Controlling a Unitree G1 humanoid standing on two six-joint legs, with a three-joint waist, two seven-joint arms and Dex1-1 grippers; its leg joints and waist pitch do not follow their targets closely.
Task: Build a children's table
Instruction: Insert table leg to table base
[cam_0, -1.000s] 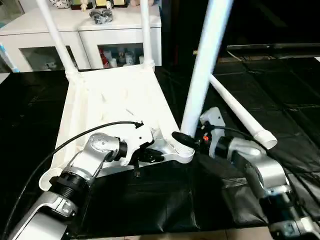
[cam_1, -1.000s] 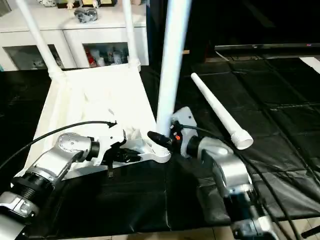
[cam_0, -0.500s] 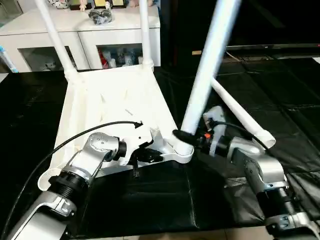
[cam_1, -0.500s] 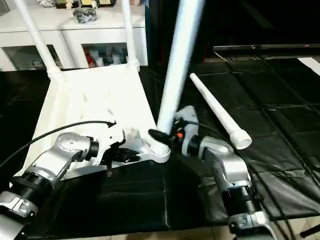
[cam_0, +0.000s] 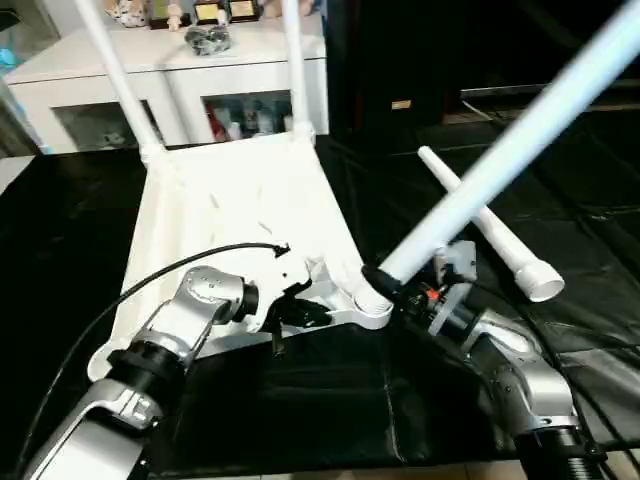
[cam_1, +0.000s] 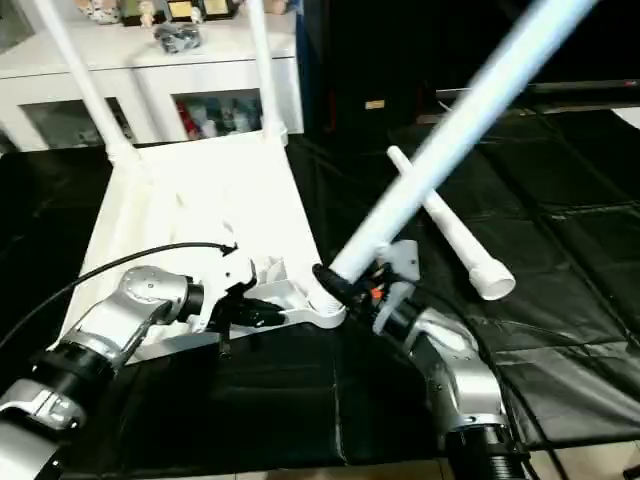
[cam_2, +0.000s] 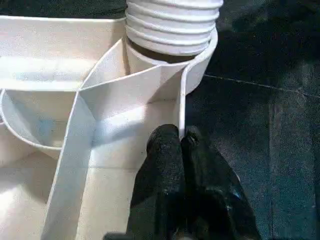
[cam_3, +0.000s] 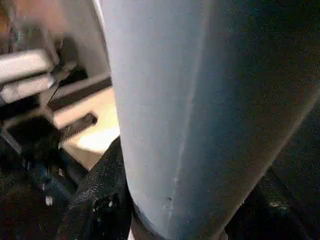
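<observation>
Upside down on the black surface (cam_0: 300, 400), the table top (cam_0: 240, 220) carries two upright legs at its far corners. Left jaws (cam_2: 181, 142) pinch its near rim beside the corner socket (cam_0: 372, 308); right jaws (cam_0: 395, 285) clamp a leg (cam_0: 500, 160) leaning right from that socket, another leg (cam_0: 490, 225) lying loose further right.

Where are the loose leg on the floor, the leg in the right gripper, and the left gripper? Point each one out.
Loose leg (cam_0: 497, 237), left eye view: middle of its tube.
Held leg (cam_1: 450, 158), right eye view: mid-shaft, above the corner socket.
Left gripper (cam_2: 181, 142), left wrist view: between the fingertips, at the tabletop's rim.
</observation>
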